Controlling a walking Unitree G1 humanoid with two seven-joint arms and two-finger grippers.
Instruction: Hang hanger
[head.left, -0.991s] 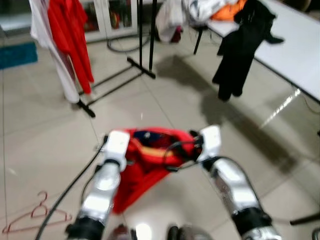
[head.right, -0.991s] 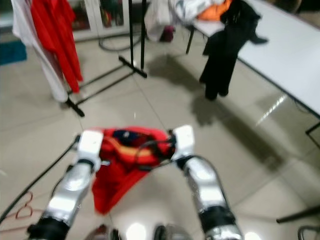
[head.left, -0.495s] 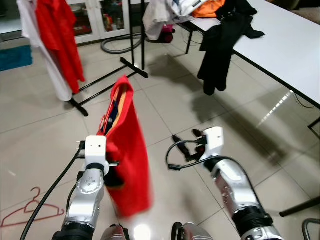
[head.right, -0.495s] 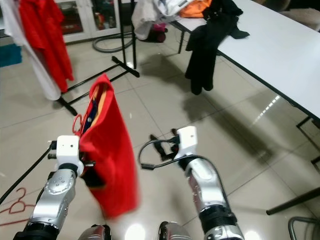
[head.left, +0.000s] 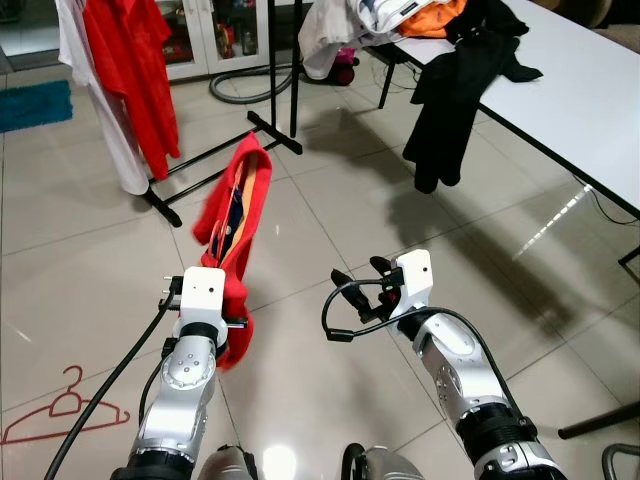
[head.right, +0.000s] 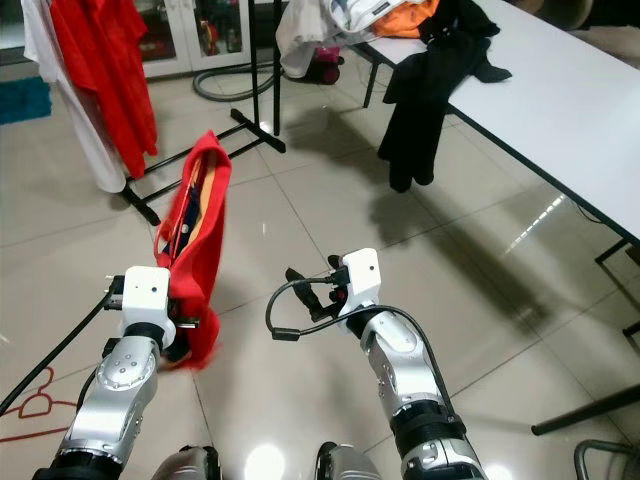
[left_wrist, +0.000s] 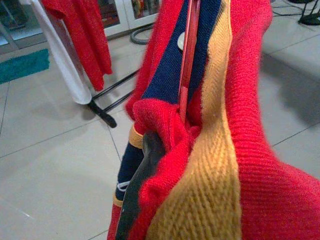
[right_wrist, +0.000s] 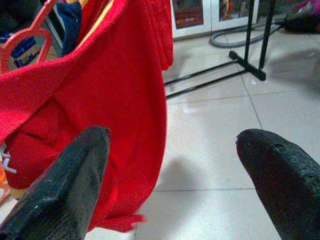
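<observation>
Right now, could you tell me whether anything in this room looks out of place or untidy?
Yes. A red hanger lies loose on the floor tiles by the robot's left side, and a black garment droops off the edge of the white table, where other clothes are heaped.

A red sweater (head.left: 238, 235) with a navy and mustard-yellow stripe inside sits at centre-left, on a red hanger (left_wrist: 189, 47). A red shirt (head.left: 130, 70) and white cloth (head.left: 105, 120) hang upper left. A black garment (head.left: 455, 95) drapes the white table (head.left: 590, 100) upper right. A pink hanger (head.left: 65, 415) lies lower left on pale grey tiles (head.left: 330, 210).
</observation>
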